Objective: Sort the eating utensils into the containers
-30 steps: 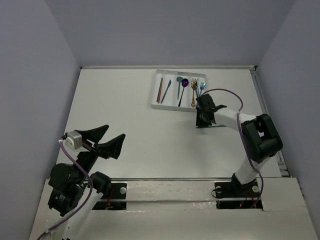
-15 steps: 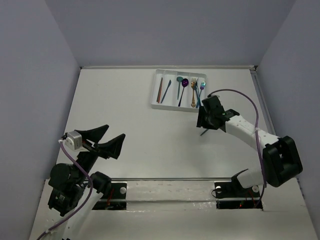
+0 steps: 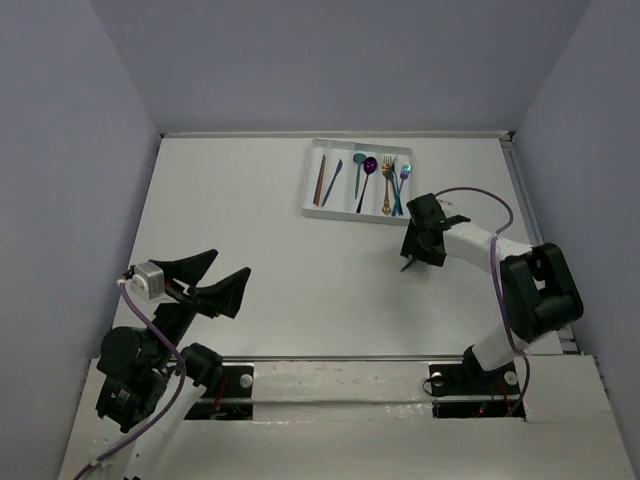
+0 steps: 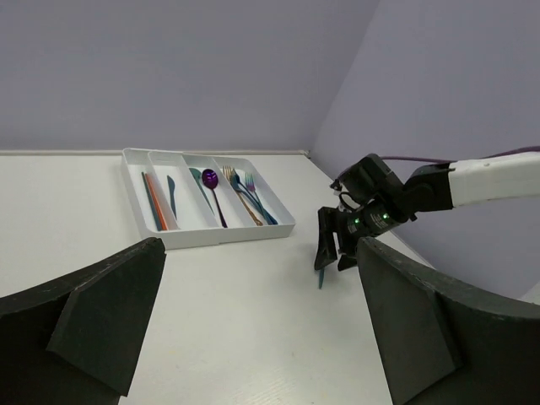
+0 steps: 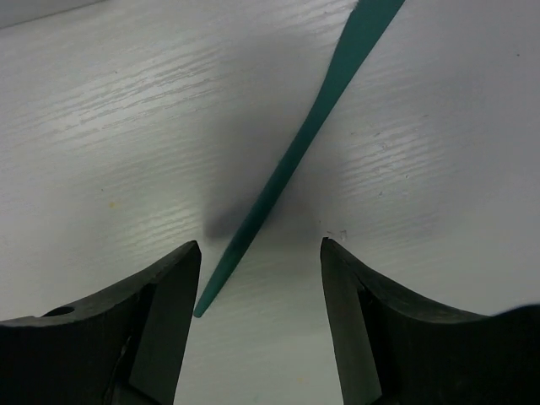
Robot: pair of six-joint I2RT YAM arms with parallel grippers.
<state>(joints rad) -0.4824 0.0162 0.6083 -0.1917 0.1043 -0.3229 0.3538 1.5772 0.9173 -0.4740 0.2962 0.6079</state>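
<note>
A teal knife (image 5: 295,160) lies flat on the table, its thin end between my right gripper's (image 5: 260,246) fingers. That gripper is open and points down just above it, touching nothing. In the left wrist view the knife (image 4: 321,278) pokes out below the right gripper (image 4: 336,253). The white tray (image 3: 308,185) at the back holds red-orange and teal chopsticks (image 3: 320,180), a teal spoon (image 3: 358,170), a purple spoon (image 3: 368,175), a gold fork (image 3: 386,185) and a blue fork (image 3: 398,190) in its long compartments. My left gripper (image 3: 222,275) hangs open and empty at the near left.
The right arm's purple cable (image 3: 470,195) loops over the table just right of the tray. Lilac walls close in the table on the left, back and right. The tray (image 4: 211,236) sits a short way beyond the right gripper.
My right gripper, shut a second ago, now stands open over the teal knife. The right arm's elbow swung out to the right and came back. The left arm has not moved.
</note>
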